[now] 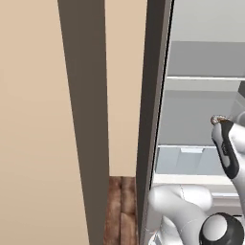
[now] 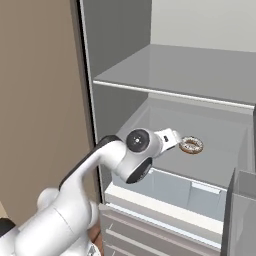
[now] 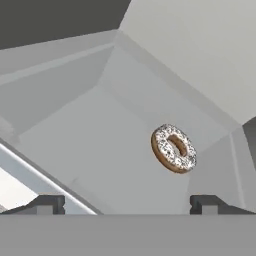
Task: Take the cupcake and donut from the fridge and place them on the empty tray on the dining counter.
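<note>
Inside the fridge (image 2: 120, 60), on the middle shelf, you have the donut (image 2: 191, 145) lying flat, well back from the front lip and toward the right side wall. Your gripper (image 3: 129, 204) hangs just short of it with the fingers (image 3: 47, 204) spread wide and nothing between them; in the hand view the donut (image 3: 173, 148) sits ahead and off to the right of the midline, not centred between the tips.

Risks, as I judge them: close now and you grab air. Push straight on and the right finger likely nudges the ring toward the back corner. Come in too flat and the tips may scrape the shelf or skid the glaze; it's a low ring, so a shallow pinch could slip off.

Left to right around you: the fridge door edge (image 1: 153, 95) stands close on the left, the shelf lip crosses low in front, the shelf above (image 2: 175, 75) limits how high you can lift, and the right wall leaves little room beside the donut. No cupcake seen on this shelf.
</note>
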Available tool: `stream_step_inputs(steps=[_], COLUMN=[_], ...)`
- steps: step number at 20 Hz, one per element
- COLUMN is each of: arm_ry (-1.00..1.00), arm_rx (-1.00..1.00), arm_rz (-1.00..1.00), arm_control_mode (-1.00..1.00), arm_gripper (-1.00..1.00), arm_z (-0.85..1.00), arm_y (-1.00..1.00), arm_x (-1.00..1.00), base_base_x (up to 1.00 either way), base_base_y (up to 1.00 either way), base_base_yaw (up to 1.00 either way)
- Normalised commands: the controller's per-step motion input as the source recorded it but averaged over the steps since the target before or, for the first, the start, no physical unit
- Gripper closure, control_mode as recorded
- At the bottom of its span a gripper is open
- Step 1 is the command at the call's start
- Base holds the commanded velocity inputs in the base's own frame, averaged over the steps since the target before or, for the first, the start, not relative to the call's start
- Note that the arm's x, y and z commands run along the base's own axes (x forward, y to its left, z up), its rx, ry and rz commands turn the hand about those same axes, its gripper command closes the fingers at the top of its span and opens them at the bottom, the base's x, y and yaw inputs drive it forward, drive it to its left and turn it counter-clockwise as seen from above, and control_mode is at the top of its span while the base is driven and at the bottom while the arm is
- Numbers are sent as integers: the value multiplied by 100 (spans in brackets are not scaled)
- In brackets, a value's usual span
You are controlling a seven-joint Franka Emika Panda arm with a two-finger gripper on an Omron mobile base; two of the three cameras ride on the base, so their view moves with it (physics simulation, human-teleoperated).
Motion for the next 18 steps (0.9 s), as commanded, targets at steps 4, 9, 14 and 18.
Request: stream_step_inputs(steps=[4, 9, 14, 18], arm_ry=[-11, -7, 0, -5], arm_rx=[20, 11, -1, -7], arm_rz=[0, 6, 12, 15], arm_control_mode=[-100, -100, -100, -100], arm_gripper=[-100, -100, -100, -100], arm_z=[-7, -4, -2, -9], arm_y=[-18, -13, -10, -29], arm_x=[20, 15, 0, 0], base_base_x=[0, 0, 0, 0], base_base_y=[0, 0, 0, 0], base_base_yaw=[0, 0, 0, 0])
